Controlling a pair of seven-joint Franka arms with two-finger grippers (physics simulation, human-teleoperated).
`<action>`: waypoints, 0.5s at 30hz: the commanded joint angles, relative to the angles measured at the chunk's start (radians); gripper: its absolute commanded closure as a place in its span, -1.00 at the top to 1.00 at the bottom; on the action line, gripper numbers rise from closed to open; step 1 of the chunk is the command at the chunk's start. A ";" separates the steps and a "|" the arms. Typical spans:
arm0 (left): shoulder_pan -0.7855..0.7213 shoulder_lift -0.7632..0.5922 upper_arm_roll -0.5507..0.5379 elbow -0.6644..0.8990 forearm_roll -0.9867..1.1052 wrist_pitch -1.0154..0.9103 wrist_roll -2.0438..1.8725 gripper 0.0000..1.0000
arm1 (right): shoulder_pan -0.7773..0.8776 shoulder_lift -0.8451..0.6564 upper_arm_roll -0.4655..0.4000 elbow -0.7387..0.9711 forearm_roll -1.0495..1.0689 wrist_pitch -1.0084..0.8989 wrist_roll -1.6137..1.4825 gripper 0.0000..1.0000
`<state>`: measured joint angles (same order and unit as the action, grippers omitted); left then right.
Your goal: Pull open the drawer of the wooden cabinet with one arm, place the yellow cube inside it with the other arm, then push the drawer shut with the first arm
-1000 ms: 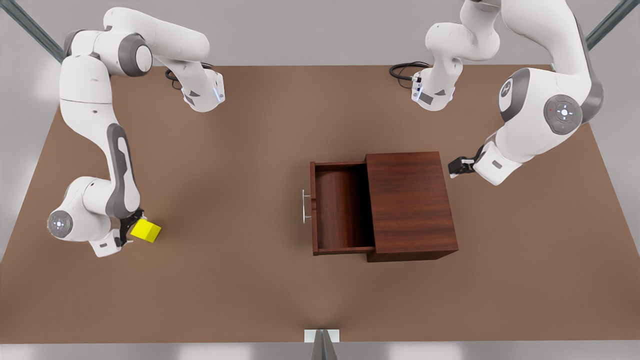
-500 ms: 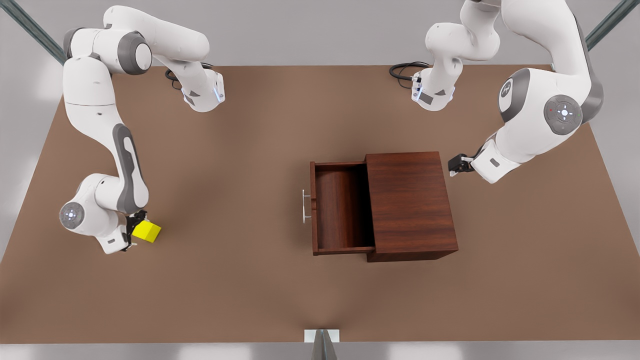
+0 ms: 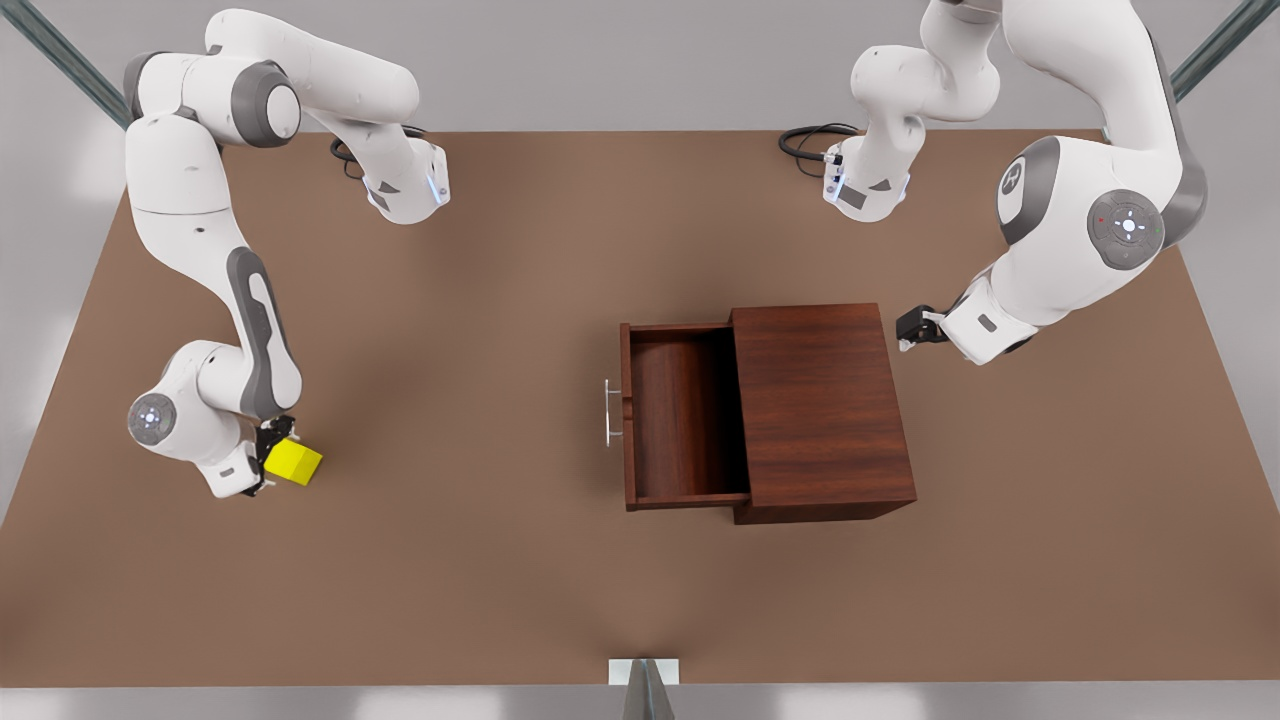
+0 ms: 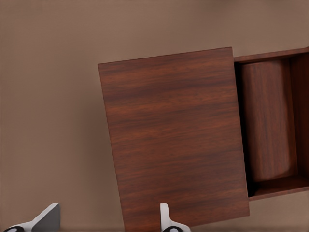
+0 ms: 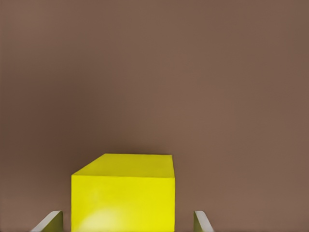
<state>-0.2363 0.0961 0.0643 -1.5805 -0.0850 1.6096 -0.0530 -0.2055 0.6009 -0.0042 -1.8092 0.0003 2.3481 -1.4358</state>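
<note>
The right gripper (image 3: pixel 272 452) sits low at the yellow cube (image 3: pixel 294 463), far out on the table (image 3: pixel 480 580) off the drawer's (image 3: pixel 685 420) handle side; its fingers (image 5: pixel 52 221) stand apart, one on each side of the cube, not yet pinching. The drawer is pulled out of the wooden cabinet (image 3: pixel 822 405), bare tabletop lying between it and the cube. The left gripper (image 3: pixel 912 330) waits behind the cabinet, fingers spread.

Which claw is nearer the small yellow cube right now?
The right claw: its fingers straddle the small yellow cube. The left claw waits beyond the dark wooden cabinet.
</note>
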 commanded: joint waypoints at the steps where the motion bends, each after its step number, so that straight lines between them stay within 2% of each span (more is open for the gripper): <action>1: 0.000 -0.001 0.000 0.000 0.001 0.000 0.035 1.00 | 0.001 0.000 0.001 -0.005 0.003 0.039 -0.034 1.00; 12: 0.000 -0.001 0.000 -0.001 0.004 0.000 0.035 1.00 | 0.001 0.036 0.000 -0.004 0.004 0.099 -0.035 1.00; 15: 0.000 -0.001 0.000 -0.003 0.005 0.000 0.035 1.00 | 0.001 0.039 0.001 -0.004 0.004 0.100 -0.037 0.80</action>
<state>-0.2363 0.0961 0.0643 -1.5831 -0.0812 1.6096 -0.0332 -0.2039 0.6392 -0.0039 -1.8137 0.0044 2.4296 -1.4551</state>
